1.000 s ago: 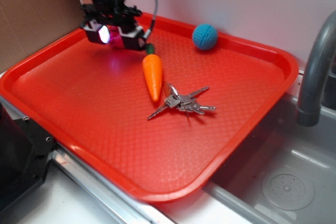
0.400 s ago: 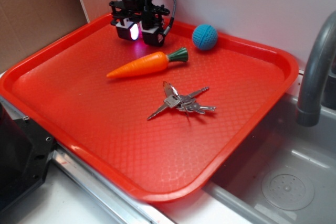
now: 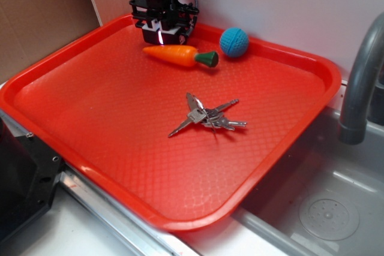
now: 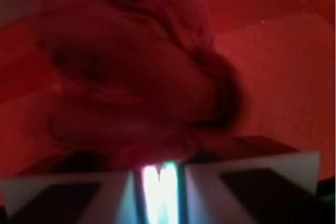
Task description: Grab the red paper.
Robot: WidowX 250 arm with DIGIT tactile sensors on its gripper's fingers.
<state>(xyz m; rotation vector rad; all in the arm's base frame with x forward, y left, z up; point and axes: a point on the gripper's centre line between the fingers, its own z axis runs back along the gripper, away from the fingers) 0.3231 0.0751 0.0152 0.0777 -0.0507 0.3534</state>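
Red paper, dark crimson crumpled wad (image 4: 131, 72), fills my wrist cam right ahead of the black gripper (image 3: 161, 33), at the red plastic tray's (image 3: 120, 148) back edge. Jaws look near-closed, prob pinching it; blurry, can't confirm.

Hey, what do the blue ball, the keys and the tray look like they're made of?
Blue ball: likely rubber or soft plastic, matte, with ridged grooves. Keys: metal, silvery and glinting. Tray: hard plastic, bright red, with a fine waffle texture and a glossy rim.
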